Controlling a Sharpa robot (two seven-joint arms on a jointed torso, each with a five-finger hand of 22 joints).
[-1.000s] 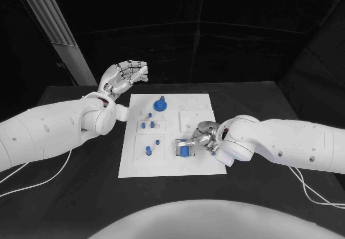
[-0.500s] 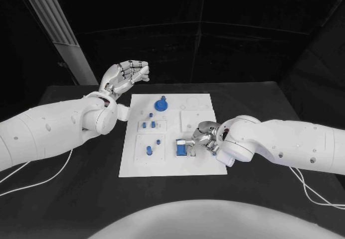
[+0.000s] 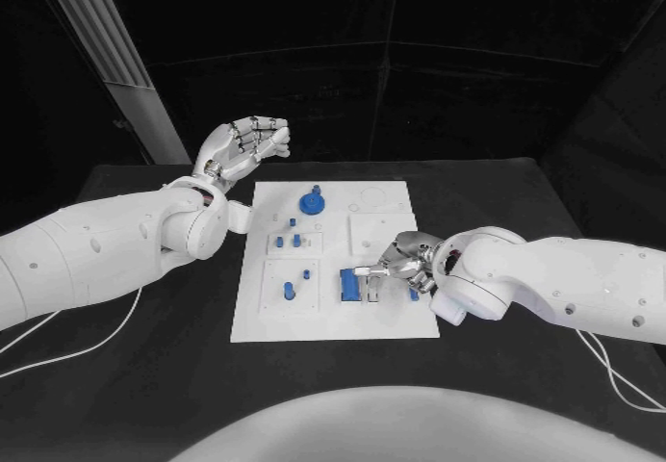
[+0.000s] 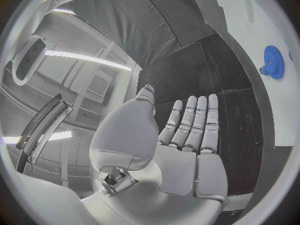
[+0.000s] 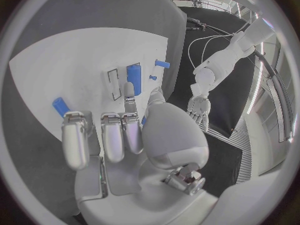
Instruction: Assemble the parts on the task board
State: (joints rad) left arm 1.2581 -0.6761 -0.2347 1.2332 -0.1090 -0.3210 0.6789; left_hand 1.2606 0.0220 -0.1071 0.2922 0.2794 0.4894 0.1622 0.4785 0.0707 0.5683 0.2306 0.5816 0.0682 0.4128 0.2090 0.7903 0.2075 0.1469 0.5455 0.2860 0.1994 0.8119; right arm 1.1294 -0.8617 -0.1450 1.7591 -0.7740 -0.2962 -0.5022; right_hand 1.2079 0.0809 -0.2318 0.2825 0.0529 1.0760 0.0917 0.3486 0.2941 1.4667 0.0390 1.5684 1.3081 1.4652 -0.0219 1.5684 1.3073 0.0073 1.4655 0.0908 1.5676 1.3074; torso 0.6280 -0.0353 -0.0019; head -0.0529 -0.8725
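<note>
Centrally on the black bench (image 3: 166, 356) the white rectangular task board (image 3: 333, 322) is laid, where a small blue block part (image 3: 347, 283) is touched by the right hand (image 3: 396, 265), fingers mostly curled, while the left hand (image 3: 243, 144) is raised empty beyond the board, fingers loosely apart.

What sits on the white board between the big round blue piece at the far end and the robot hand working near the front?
In the head view, between the round blue piece and the right robot hand lie small blue parts and bare task board.
</note>
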